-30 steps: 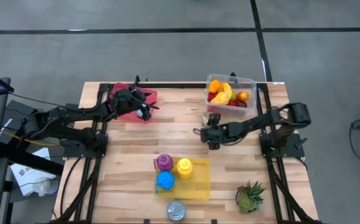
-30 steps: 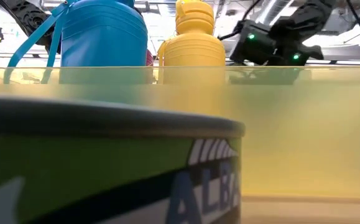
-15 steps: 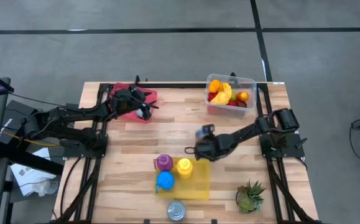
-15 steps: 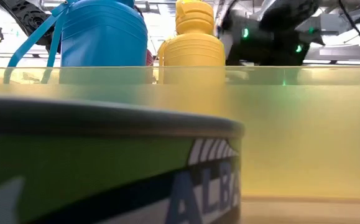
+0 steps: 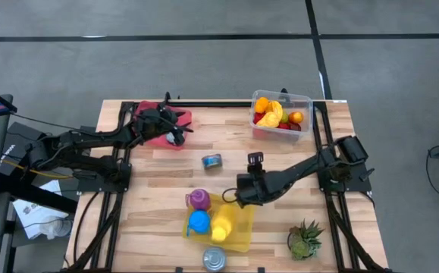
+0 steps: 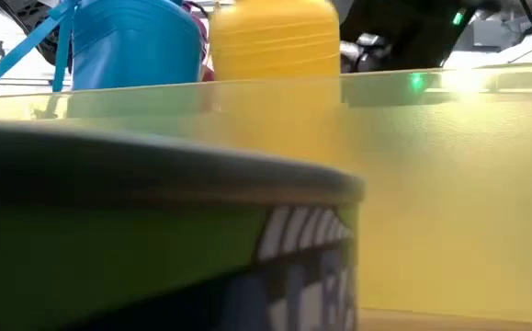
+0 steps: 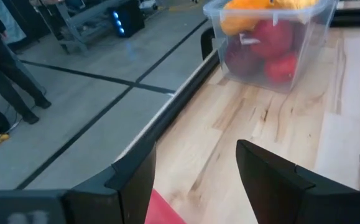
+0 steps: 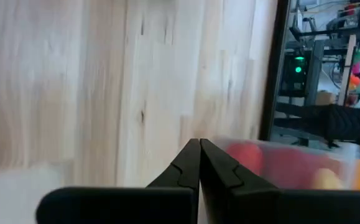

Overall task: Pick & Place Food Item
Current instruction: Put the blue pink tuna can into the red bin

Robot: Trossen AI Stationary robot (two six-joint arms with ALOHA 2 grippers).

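Right hand: fingers fully closed, empty, beside the yellow tray. Left hand: fingers apart, empty, over the red plate.

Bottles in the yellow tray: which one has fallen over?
The yellow bottle. It lies tipped on its side in the yellow tray, while the purple bottle and blue bottle stand upright.

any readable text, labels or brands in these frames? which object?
Only one can be read, in part.
Tin can, closest in the low view: white lettering on its green and blue label, reading "ALBA…".
Small can on the table: label too small to read.
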